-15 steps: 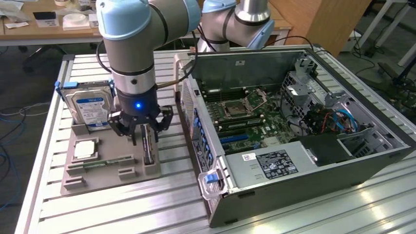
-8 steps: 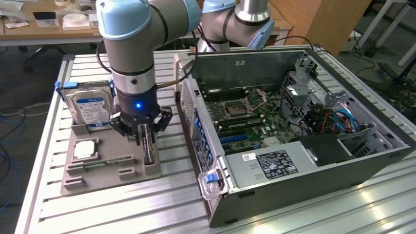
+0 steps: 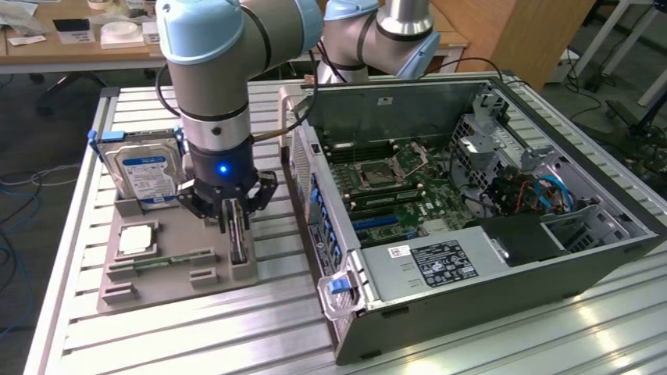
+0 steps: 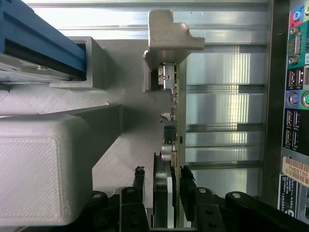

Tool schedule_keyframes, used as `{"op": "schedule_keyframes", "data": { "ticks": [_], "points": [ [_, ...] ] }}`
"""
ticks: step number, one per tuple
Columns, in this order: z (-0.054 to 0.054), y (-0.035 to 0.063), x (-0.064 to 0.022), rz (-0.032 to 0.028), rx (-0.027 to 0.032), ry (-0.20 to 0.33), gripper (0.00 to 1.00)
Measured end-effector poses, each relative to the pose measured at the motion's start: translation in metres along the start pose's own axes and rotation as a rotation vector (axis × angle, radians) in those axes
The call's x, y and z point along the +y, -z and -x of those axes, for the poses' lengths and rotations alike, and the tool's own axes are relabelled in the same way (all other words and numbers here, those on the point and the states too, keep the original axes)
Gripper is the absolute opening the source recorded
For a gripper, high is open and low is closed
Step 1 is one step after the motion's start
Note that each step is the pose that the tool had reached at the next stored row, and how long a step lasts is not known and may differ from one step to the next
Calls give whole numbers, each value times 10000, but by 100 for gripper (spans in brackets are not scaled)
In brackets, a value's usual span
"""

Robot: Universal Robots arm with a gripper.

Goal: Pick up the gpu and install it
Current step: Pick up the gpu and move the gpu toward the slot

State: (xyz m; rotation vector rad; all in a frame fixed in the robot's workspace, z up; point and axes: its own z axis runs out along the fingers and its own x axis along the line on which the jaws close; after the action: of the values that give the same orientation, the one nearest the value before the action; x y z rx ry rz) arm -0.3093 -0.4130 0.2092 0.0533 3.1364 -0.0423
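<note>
Tool point(image 3: 234, 215) is hanging straight down from the arm in the exterior view, over a grey parts holder point(image 3: 183, 226) lying on the slatted metal desk point(image 3: 208, 336). Its fingers are open around the gpu point(image 3: 239, 246), which is standing on edge in a slot at the holder's right side in the exterior view. A hard drive point(image 3: 146, 176) is standing upright at the holder's far left corner, and an open computer case point(image 3: 583, 266) is sitting just beside the holder, on the exterior view's right.

From the wrist view, the tool point(image 4: 162, 171) is straddling the gpu point(image 4: 175, 111), one dark finger on each side. The card's grey metal bracket point(image 4: 171, 34) is sticking out at its far end. The case's port panel point(image 4: 294, 96) is showing beyond the desk slats point(image 4: 222, 72).
</note>
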Motion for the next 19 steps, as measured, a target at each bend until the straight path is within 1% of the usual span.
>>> {"op": "schedule_keyframes", "data": {
  "ticks": [4,5,10,11,19],
  "points": [
    [6,0,0,0,0,1,41],
    [8,0,0,0,0,1,34],
    [13,0,0,-1,1,1,32],
    [13,1,0,-1,1,1,28],
    [13,0,0,0,0,1,28]
  ]
}}
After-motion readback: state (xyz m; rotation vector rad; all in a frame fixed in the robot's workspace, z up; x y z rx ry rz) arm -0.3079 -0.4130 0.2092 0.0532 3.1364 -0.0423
